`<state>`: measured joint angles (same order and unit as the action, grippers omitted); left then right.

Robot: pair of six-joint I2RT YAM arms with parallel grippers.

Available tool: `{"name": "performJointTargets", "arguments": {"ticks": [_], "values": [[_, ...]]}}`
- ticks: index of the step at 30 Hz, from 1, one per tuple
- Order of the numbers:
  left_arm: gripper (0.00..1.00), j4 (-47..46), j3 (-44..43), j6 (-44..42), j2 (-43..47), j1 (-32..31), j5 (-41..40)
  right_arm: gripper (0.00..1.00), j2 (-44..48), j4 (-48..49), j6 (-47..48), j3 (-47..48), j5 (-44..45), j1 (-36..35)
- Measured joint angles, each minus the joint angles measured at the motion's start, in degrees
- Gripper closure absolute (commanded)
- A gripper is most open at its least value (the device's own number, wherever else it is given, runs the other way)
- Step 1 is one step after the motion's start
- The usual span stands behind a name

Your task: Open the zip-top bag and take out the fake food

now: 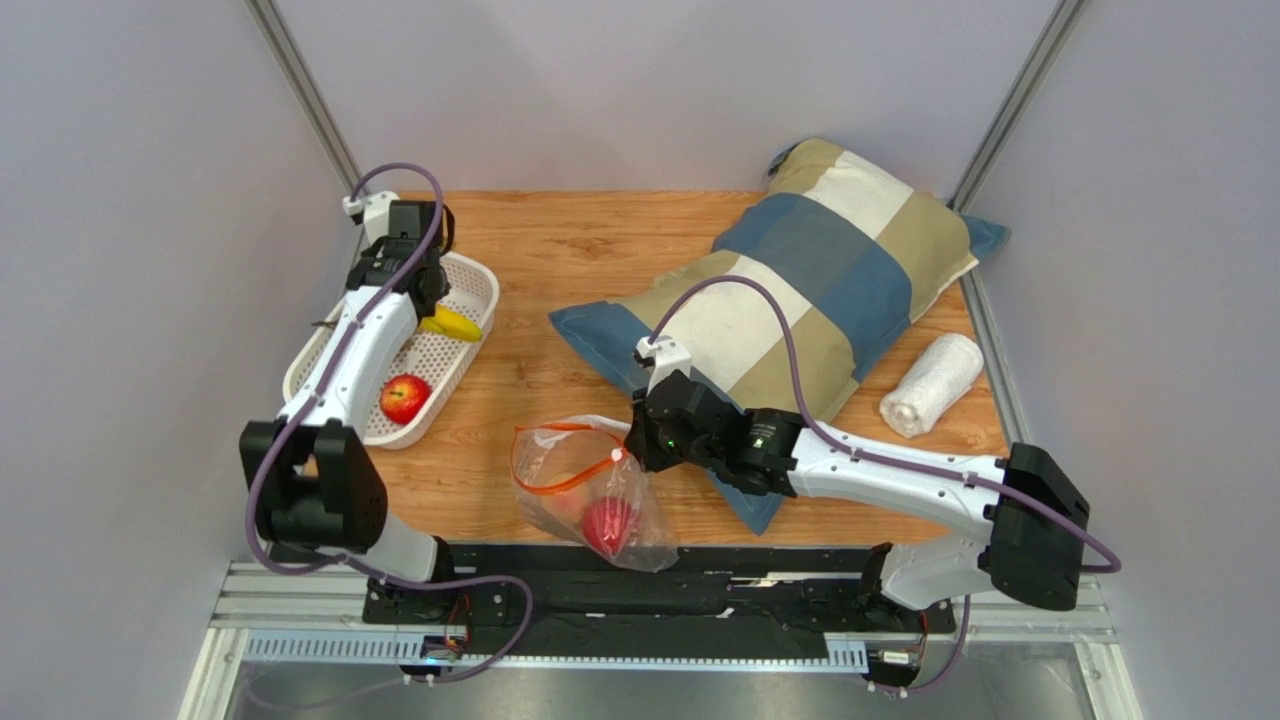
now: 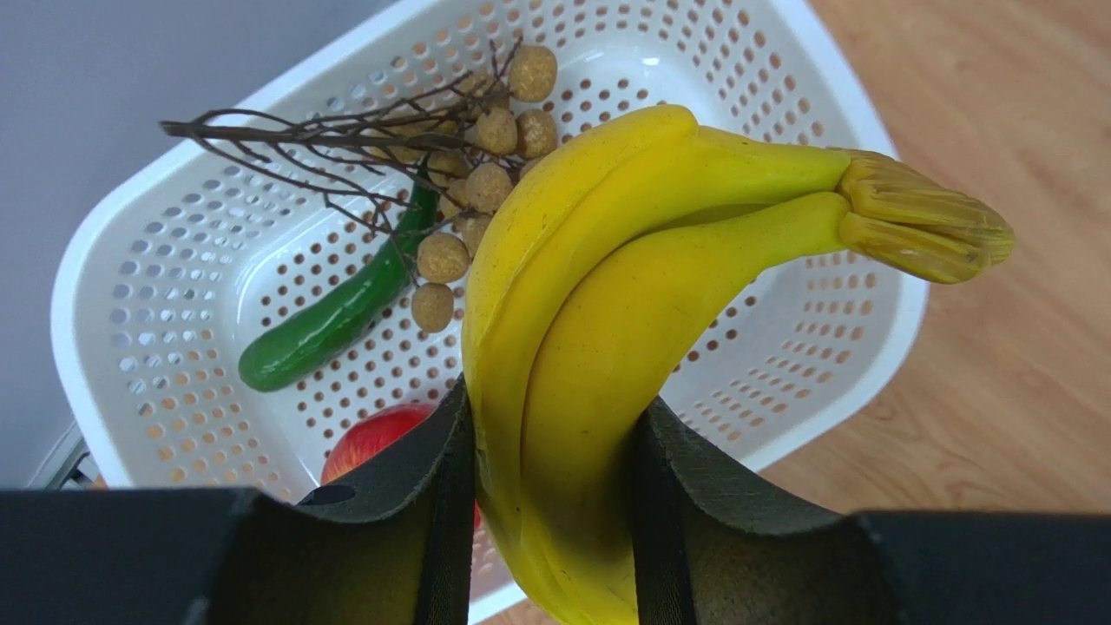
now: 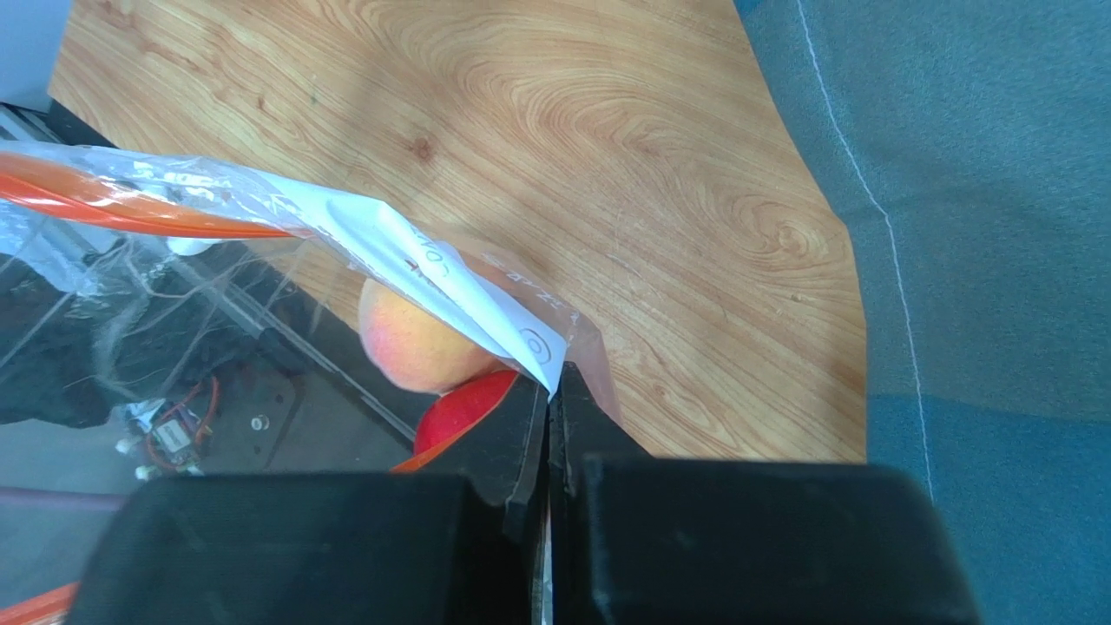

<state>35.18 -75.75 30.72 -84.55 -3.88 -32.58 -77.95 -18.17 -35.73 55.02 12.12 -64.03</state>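
Note:
The clear zip-top bag (image 1: pixel 589 488) with its orange-red zipper strip (image 1: pixel 559 458) lies at the table's near edge, mouth open. A red apple (image 1: pixel 606 525) and a peach (image 3: pixel 415 339) are inside it. My right gripper (image 3: pixel 550 404) is shut on the bag's edge by the white label (image 3: pixel 437 280). My left gripper (image 2: pixel 554 443) is shut on the yellow banana (image 2: pixel 613 300) and holds it over the white mesh basket (image 2: pixel 835 326). In the basket lie a red apple (image 1: pixel 403 398), a dark green vegetable (image 2: pixel 333 319) and a brownish grape bunch (image 2: pixel 470 169).
A patchwork pillow (image 1: pixel 796 285) covers the back right of the wooden table (image 1: pixel 586 248). A rolled white towel (image 1: pixel 932 384) lies at the right edge. The black arm rail (image 1: pixel 661 593) runs under the bag's near side.

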Motion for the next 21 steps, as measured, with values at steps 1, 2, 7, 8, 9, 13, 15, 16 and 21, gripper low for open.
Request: {"name": "performJointTargets", "arguments": {"ticks": [1,2,7,8,9,13,15,16,21], "values": [[1.00,0.44,0.15,-0.83,-2.03,0.46,0.90,1.00,0.48,-0.11,0.02,0.00,0.07,0.00],[1.00,0.46,0.17,-1.53,-3.41,0.74,1.29,1.00,0.85,-0.13,0.04,0.00,0.11,0.00],[1.00,-3.13,0.35,-5.62,-8.57,1.42,2.51,1.00,1.88,-0.22,0.22,0.00,0.31,0.00],[1.00,-3.87,0.52,-6.25,-9.03,1.46,2.56,1.00,1.88,-0.24,0.24,0.00,0.28,0.00],[0.98,-4.81,0.90,-6.93,-9.38,1.68,2.84,1.00,1.88,-0.28,0.24,0.00,0.28,0.00],[0.55,-6.05,1.27,-7.37,-11.28,3.61,5.42,1.00,1.88,-0.33,0.22,0.00,0.24,0.00],[0.37,-4.96,0.28,-6.49,-13.16,5.68,7.37,1.00,1.92,-0.33,0.22,0.00,0.22,0.00],[0.23,-4.42,-0.17,-6.40,-14.08,6.58,7.65,1.00,1.97,-0.35,0.22,0.00,0.22,0.00],[0.01,0.24,-0.96,-4.20,-15.50,8.90,9.03,1.00,2.43,-0.37,0.20,0.00,0.17,0.00]]}}
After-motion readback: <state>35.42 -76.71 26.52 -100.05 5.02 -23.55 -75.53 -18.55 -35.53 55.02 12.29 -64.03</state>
